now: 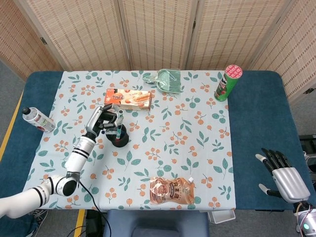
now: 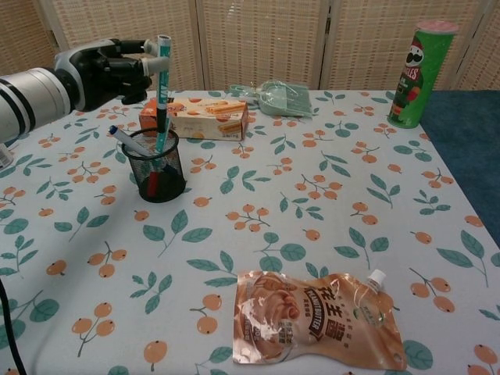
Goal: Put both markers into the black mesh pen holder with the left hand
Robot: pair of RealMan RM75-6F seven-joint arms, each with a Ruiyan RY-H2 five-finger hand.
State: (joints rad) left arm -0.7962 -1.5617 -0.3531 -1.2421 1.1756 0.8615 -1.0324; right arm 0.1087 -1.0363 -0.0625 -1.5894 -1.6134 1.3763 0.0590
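The black mesh pen holder (image 2: pixel 156 168) (image 1: pixel 119 138) stands on the left part of the floral tablecloth. It holds a teal marker and a blue-capped pen (image 2: pixel 125 139) leaning left. My left hand (image 2: pixel 105 72) (image 1: pixel 100 122) grips a second teal marker (image 2: pixel 162 78) (image 1: pixel 119 124) upright, just above the holder. Its black tip sits at the holder's mouth, in front of the marker inside. My right hand (image 1: pixel 283 178) hovers open over the table's right front, holding nothing, seen only in the head view.
A biscuit box (image 2: pixel 195 117) lies just behind the holder. A green dustpan (image 2: pixel 281 98) is at the back, a green chips can (image 2: pixel 418 70) back right, a snack pouch (image 2: pixel 316 316) near the front edge, a water bottle (image 1: pixel 37 118) at far left.
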